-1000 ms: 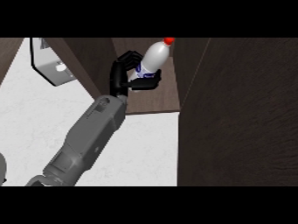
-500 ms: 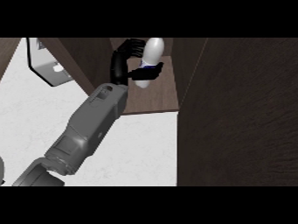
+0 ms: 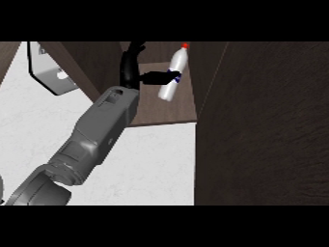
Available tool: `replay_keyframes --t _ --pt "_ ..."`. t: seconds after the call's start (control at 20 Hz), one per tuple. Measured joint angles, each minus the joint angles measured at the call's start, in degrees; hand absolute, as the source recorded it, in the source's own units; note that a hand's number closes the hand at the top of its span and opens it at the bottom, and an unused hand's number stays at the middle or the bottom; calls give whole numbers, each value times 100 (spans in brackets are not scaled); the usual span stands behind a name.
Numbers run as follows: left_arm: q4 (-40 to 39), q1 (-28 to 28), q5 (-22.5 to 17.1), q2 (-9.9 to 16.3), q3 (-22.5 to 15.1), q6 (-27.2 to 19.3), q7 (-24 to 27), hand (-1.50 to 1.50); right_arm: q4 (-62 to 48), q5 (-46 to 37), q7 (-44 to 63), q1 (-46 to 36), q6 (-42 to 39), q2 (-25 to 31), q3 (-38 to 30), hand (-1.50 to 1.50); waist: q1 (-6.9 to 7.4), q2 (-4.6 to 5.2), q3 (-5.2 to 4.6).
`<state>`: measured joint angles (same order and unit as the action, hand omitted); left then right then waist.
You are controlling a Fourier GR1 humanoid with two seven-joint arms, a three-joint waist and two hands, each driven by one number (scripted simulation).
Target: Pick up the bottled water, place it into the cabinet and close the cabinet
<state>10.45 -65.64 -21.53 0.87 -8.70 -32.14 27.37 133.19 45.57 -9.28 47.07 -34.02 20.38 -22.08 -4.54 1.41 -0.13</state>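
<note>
Now, going from left to right: a grey metal fitting [image 3: 49, 72] sits at the far left on the white, faintly marbled table [image 3: 153, 159], and a small grey rounded shape, too cut off to name, shows at the lower left corner. One grey forearm [image 3: 95, 130] rises from the lower left into the cabinet [image 3: 267, 125], a dark wood-grain box with a brown shelf [image 3: 159, 113] inside. Its black hand [image 3: 135, 72] reaches in with fingers extended upward while the thumb touches the water bottle [image 3: 174, 72] at its dark label band; it has already let go. By its position I judge this the left hand; the right is out of sight.

The bottle is a slim white cylinder with a red cap, tilted, cap pointing away, resting on the shelf. To finish this step well, I would draw the open hand back clear of the bottle. Smooth plastic may roll if nudged. The wide dark door panel at right waits to be closed.
</note>
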Motion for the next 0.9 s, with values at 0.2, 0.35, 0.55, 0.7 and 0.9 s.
replay_keyframes --t 0.2,0.35,0.55,0.7,0.9 --pt "-80 -135 25 12 52 171 167 -150 -21 21 7 -83 0 0 33 -150 0 6 1" --pt "51 -98 -92 -38 144 332 464 -150 -25 31 31 -195 54 17 63 -150 -7 0 -1" --pt "203 -141 -175 -66 223 580 778 -150 -8 57 57 -173 80 42 -3 -150 37 -32 0" --pt "264 -169 -244 -77 229 695 899 -150 1 63 88 -204 110 1 9 -150 58 -48 2" --pt "458 -14 -436 -83 136 849 1016 -150 24 88 190 -284 233 52 -36 -150 95 -77 2"
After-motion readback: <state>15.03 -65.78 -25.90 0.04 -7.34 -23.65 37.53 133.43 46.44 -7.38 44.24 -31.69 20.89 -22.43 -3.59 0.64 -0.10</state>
